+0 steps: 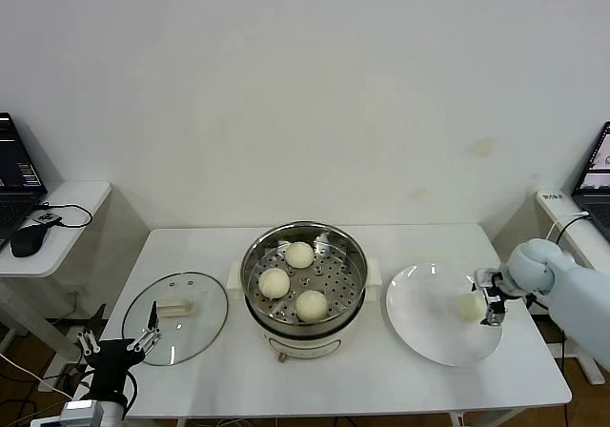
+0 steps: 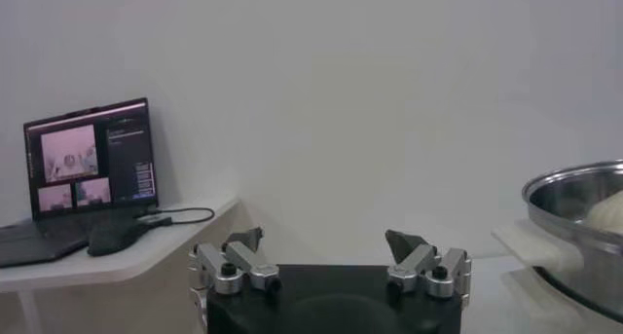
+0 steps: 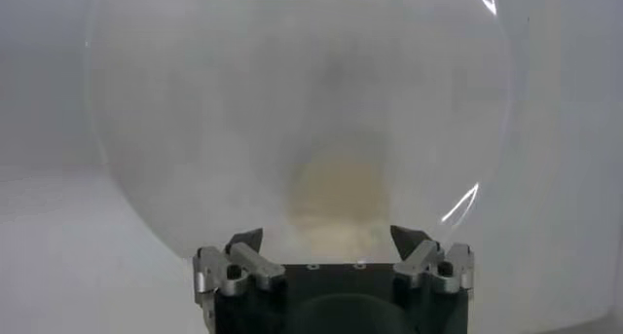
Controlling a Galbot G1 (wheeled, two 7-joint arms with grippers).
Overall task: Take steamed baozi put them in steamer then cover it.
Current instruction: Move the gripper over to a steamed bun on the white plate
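Note:
The steamer point(image 1: 255, 255) stands mid-table with three baozi on its perforated tray: one at the back point(image 1: 299, 254), one at the left point(image 1: 274, 282), one at the front point(image 1: 312, 305). The fourth baozi point(image 1: 470, 306) lies on the white plate point(image 1: 429, 327) at the right. My right gripper point(image 1: 488, 298) is open at that bun's right side; in the right wrist view the bun point(image 3: 336, 195) sits just ahead of the spread jaws point(image 3: 329, 239). My left gripper point(image 1: 119, 343) is open and empty at the table's front left point(image 2: 331, 243).
The glass lid point(image 1: 195, 336) with a cream handle point(image 1: 176, 306) lies flat left of the steamer, beside my left gripper. A side table with a laptop point(image 2: 88, 166) and a mouse point(image 1: 27, 240) stands at the far left. Another laptop point(image 1: 599, 174) is at the far right.

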